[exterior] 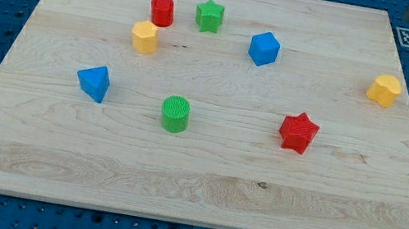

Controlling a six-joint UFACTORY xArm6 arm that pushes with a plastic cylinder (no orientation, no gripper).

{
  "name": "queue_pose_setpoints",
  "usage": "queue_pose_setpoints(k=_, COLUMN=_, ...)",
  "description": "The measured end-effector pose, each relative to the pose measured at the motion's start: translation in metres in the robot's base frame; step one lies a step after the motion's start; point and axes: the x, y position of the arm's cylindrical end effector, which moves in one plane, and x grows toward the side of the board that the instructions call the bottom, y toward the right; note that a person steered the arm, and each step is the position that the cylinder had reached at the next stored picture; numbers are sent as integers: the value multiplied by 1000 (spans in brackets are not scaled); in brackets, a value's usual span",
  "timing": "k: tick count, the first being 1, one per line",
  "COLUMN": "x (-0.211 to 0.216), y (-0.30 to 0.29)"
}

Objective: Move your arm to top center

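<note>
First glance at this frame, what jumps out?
Bright blocks scattered on a pale wooden board: a cluster near the view's top left of centre with a red cylinder, green star, yellow block and blue block. Lower sit a blue wedge-like block, green cylinder and red star; a lone yellow block sits at the right edge. My tip shows at the top right, over the blue pegboard.

- My tip, the lower end of the straight dark rod, shows over the blue pegboard just past the far right corner of the pale wooden board (203,172), away from the coloured blocks
</note>
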Motion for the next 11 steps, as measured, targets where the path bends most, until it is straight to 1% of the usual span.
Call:
queue_pose_setpoints(k=2, x=1, y=-1)
queue_pose_setpoints(k=3, x=1, y=-11)
queue_pose_setpoints(k=4, x=1, y=-58)
queue_pose_setpoints(k=6, x=2, y=-184)
queue_pose_setpoints(k=7, x=2, y=-235)
queue_pose_setpoints(k=9, x=2, y=-236)
queue_pose_setpoints(k=10, x=1, y=-254)
queue_pose_setpoints(k=11, x=-7, y=-309)
